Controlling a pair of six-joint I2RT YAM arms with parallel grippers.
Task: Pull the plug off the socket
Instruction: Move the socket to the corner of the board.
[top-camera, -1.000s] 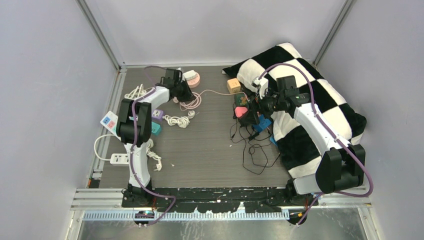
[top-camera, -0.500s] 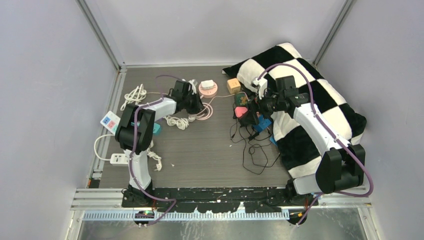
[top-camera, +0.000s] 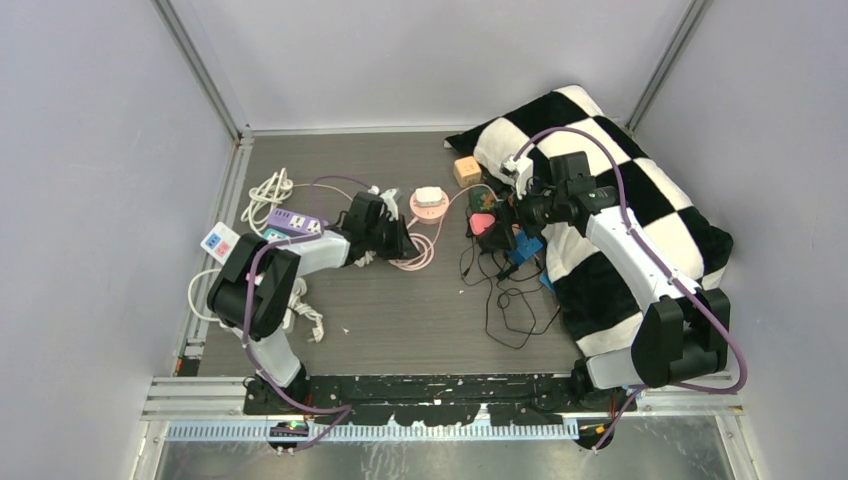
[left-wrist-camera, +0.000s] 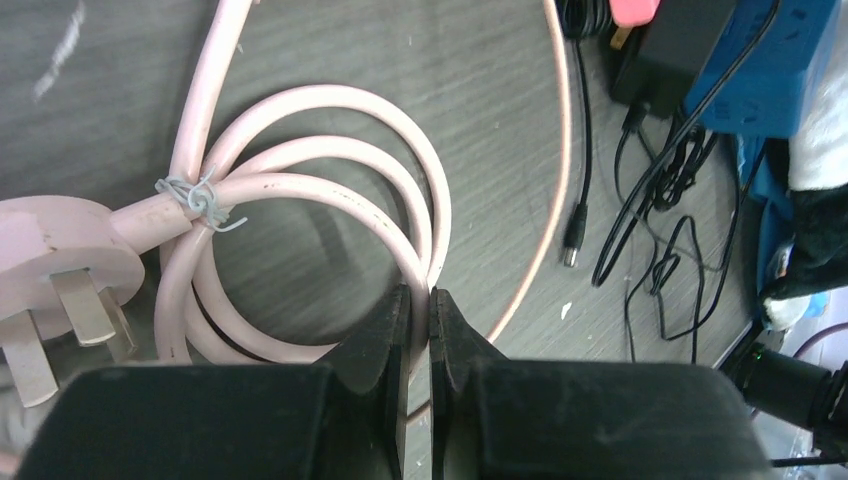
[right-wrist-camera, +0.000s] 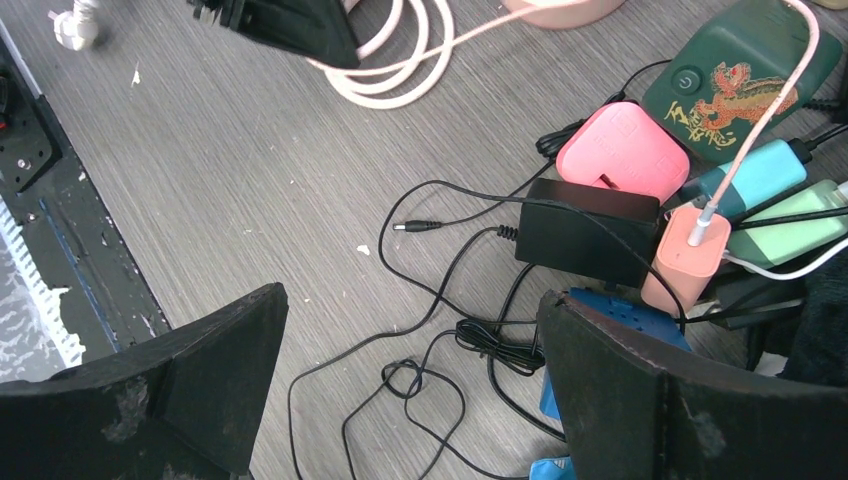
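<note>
Being pinched between the almost closed jaws of the left gripper (left-wrist-camera: 420, 300) is a loop of the pink cord (left-wrist-camera: 330, 95), its loose three-pin plug (left-wrist-camera: 55, 265) lying left of them. Jaws of the right gripper (right-wrist-camera: 410, 350) are being held spread wide, with the black adapter (right-wrist-camera: 588, 232) and pink plug (right-wrist-camera: 622, 150) sitting beyond the right jaw, at the blue socket strip (right-wrist-camera: 610, 312).
</note>
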